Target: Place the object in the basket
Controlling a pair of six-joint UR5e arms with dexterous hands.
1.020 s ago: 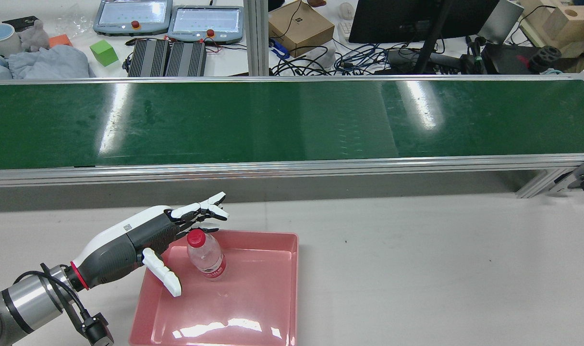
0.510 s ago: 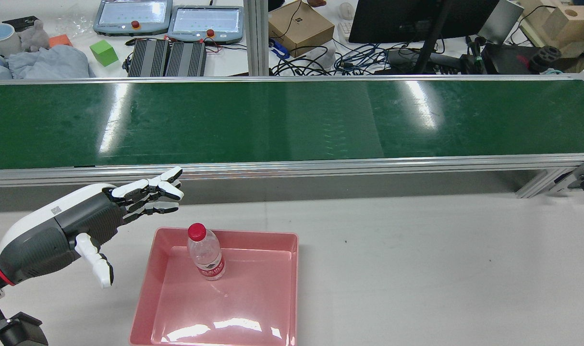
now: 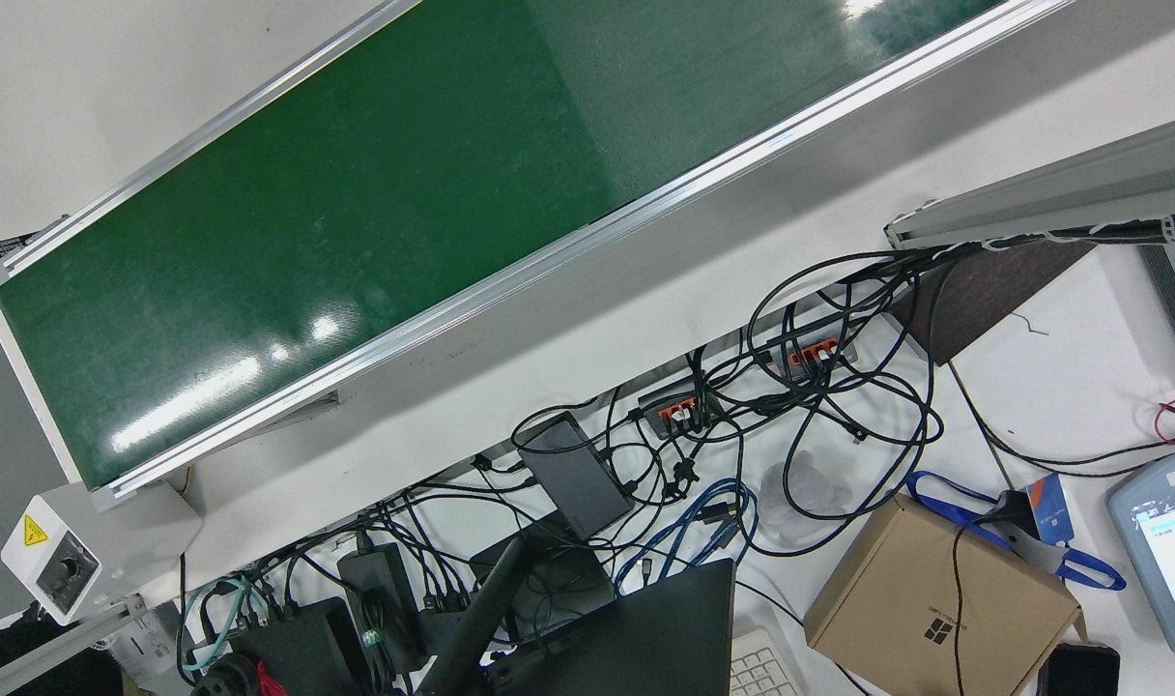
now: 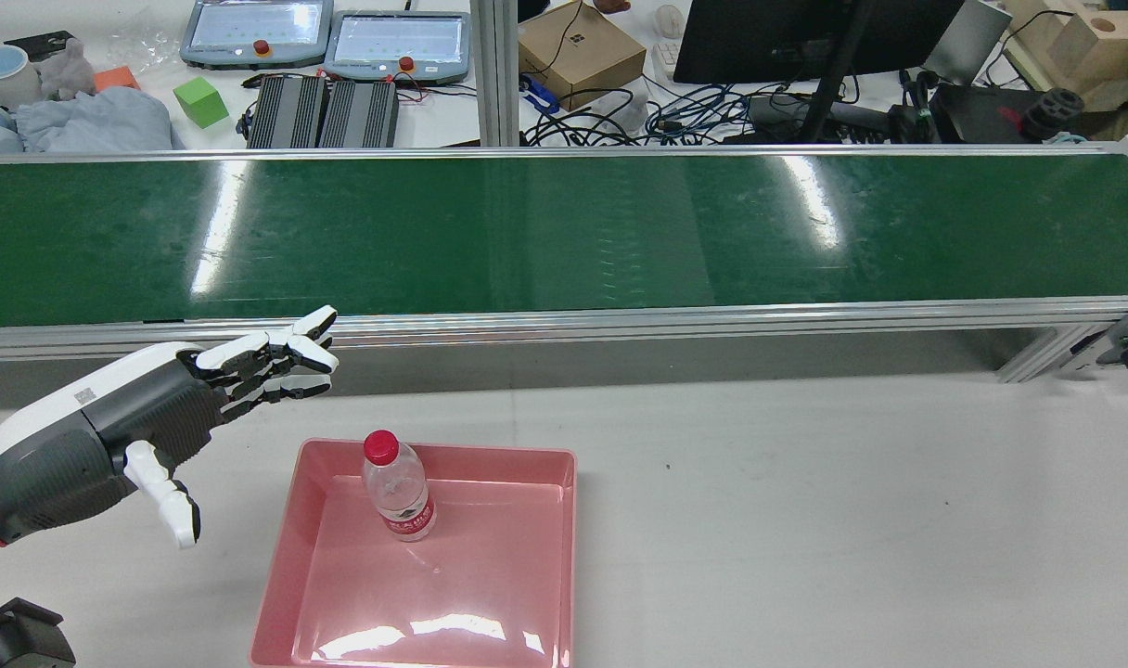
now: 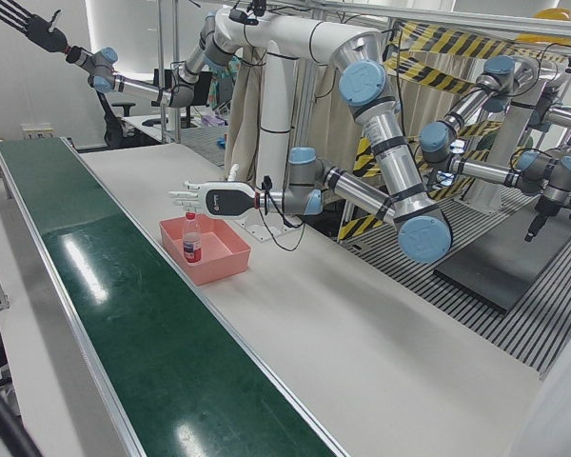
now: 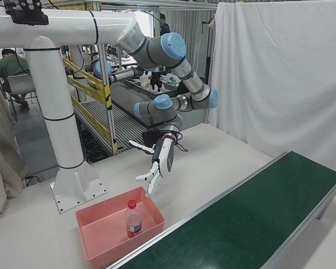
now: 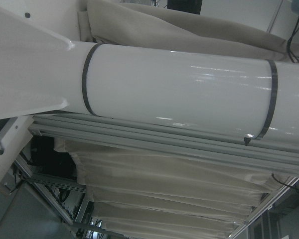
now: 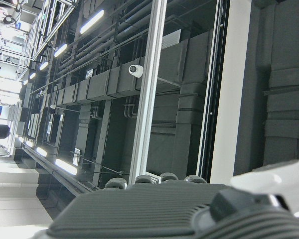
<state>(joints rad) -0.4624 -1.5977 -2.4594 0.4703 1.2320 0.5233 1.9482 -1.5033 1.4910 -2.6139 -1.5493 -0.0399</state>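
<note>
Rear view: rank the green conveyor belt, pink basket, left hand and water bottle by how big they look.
1. Green conveyor belt
2. Pink basket
3. Left hand, though nearer the camera
4. Water bottle

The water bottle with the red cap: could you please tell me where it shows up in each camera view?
Front view: not in it.
Rear view: the bottle stands lower left of centre.
Left-front view: the bottle stands left of centre.
Right-front view: the bottle stands at lower left.
Left hand view: not in it.
Right hand view: not in it.
Shared landmark: the pink tray it stands in, beside the green conveyor belt.
</note>
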